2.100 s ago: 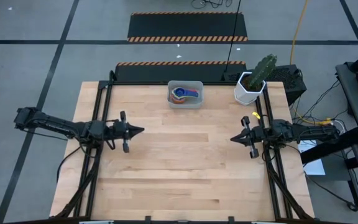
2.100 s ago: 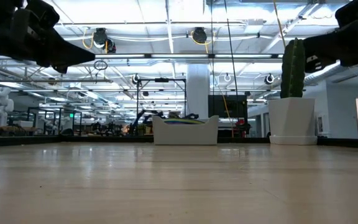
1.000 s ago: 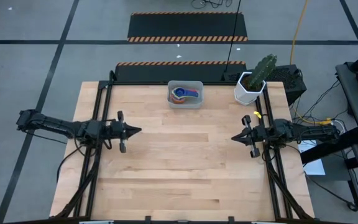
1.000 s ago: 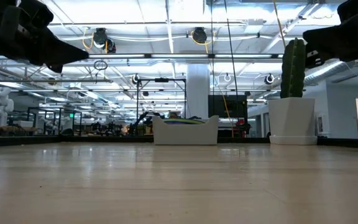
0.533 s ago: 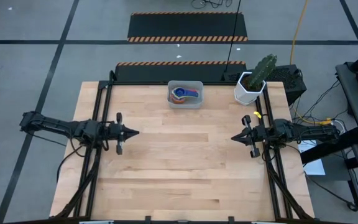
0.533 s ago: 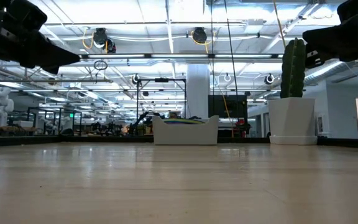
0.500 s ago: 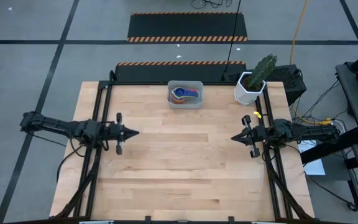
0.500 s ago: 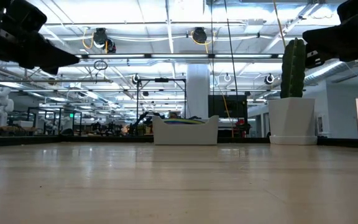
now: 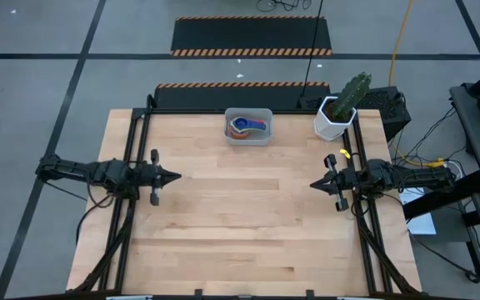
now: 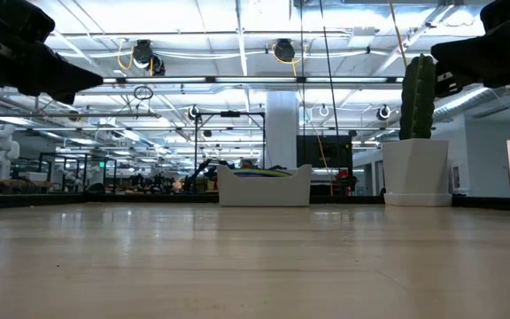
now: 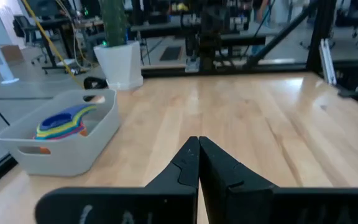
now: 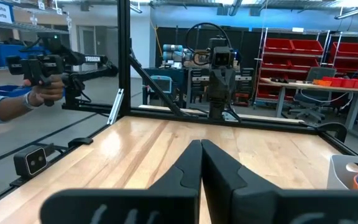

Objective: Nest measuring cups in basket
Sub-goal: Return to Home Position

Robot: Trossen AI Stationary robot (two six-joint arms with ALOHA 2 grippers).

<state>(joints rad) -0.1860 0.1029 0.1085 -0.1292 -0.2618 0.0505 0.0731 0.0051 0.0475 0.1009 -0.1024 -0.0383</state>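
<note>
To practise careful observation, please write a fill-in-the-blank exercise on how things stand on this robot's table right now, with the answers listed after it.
The nested measuring cups lie inside the grey ____.
The white pot holds a green ____.
The left claw and the right claw both have their fingers ____.
Each claw holds ____.
Missing words: basket; cactus; shut; nothing.

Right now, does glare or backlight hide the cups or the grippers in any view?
Low view: ceiling lights backlight everything; the basket shows only a sliver of the measuring cups. High view: even light, no glare on either. Left wrist view: sheen on the table, left gripper dark, fingers shut. Right wrist view: right gripper likewise, no glare.
</note>
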